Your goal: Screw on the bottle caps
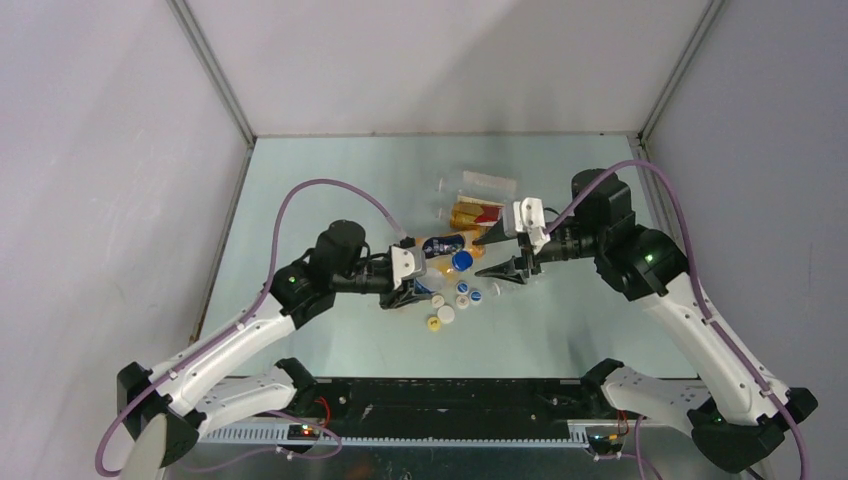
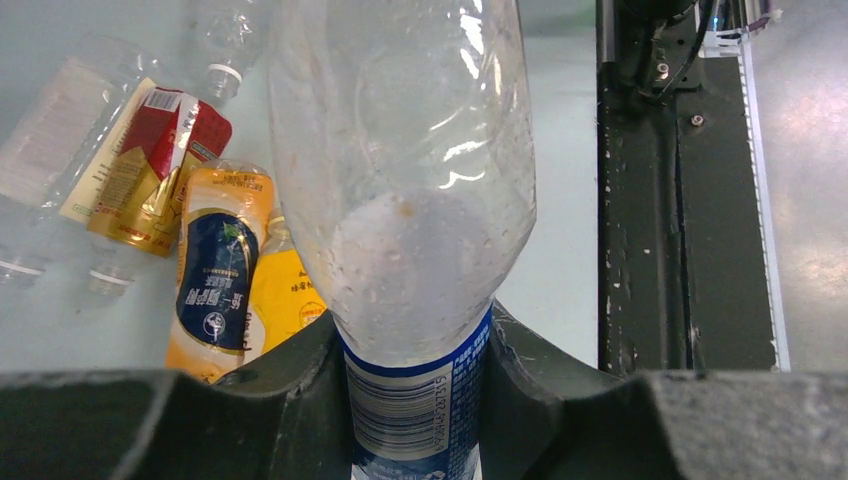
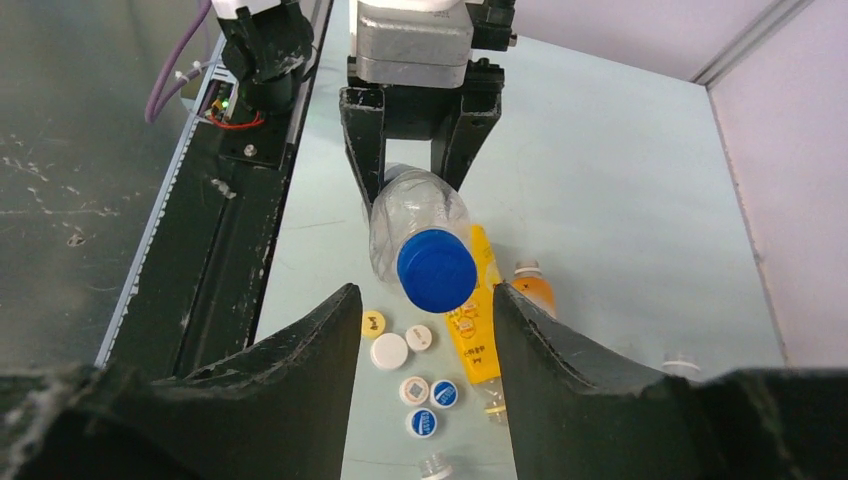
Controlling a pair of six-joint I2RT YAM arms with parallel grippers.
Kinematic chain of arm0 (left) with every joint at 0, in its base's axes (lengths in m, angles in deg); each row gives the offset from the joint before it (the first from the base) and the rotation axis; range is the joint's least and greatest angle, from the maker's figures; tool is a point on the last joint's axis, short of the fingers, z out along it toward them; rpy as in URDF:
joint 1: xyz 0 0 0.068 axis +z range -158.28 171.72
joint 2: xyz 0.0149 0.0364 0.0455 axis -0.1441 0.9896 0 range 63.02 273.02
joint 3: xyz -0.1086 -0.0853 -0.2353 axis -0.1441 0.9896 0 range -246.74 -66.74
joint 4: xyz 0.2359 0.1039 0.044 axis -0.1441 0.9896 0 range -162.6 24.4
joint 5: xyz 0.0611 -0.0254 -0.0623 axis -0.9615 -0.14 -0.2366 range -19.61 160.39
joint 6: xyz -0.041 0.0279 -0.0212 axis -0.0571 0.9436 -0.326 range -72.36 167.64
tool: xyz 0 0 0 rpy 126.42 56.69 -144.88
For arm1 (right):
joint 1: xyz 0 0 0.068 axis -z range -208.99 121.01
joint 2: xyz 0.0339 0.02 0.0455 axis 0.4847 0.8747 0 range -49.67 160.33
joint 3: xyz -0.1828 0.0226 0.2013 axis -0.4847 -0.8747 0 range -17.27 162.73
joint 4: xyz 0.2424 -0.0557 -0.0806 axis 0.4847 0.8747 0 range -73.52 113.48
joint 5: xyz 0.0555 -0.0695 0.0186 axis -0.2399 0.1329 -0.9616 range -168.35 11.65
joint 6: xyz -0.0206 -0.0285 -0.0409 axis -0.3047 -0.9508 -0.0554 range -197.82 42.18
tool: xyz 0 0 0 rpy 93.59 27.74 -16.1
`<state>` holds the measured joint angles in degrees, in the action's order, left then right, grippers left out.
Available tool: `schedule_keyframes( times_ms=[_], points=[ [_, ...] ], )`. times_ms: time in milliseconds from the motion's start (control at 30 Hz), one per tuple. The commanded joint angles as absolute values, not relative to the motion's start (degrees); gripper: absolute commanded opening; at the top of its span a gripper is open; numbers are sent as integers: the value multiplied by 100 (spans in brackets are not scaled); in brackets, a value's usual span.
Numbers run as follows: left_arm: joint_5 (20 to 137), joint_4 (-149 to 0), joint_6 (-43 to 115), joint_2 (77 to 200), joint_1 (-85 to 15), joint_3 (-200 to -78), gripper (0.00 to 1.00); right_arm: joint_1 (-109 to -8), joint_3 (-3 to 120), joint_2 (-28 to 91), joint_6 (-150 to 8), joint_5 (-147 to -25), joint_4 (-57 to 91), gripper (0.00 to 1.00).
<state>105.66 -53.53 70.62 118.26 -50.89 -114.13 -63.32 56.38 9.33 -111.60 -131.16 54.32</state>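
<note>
Blue cap (image 3: 436,270) sits on the mouth of the clear blue-labelled bottle (image 3: 415,215), and it looks seated but I cannot tell how far it is threaded. The bottle is held off the table (image 3: 620,200), tilted steeply up between the two arms, above the scatter of loose caps. The left gripper (image 2: 415,400) is clamped narrow around the labelled part of the body, so the neck and cap stick out toward the right arm. The bottle's long axis runs nearly straight from one gripper to the other, with the cap end pointing at the right wrist camera. The right gripper (image 3: 425,300) is the nearer one to the cap. Its jaws are spread wider than the cap with a gap on each side and touch nothing. The cap shows just above and ahead of their tips. The next move probably needs a short advance along that axis, a close on the cap's rim, then a wrist roll. Below lie a yellow cap (image 3: 373,322), a white cap (image 3: 389,351) and an orange-yellow bottle (image 3: 477,340).
</note>
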Motion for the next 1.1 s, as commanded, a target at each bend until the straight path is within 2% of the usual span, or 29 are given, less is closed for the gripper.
schedule_keyframes(
  times_ms=[0, 1067],
  points=[
    [10841, -5243, 7239, 11838, -5070, -11684, 9, -6396, 5659, 1031, -11327, -13285, 5422, 52],
    [10703, -5003, 7504, 12006, -5148, -12035, 9, -6614, 5770, 1429, -11233, -13055, 5723, 39]
  ],
)
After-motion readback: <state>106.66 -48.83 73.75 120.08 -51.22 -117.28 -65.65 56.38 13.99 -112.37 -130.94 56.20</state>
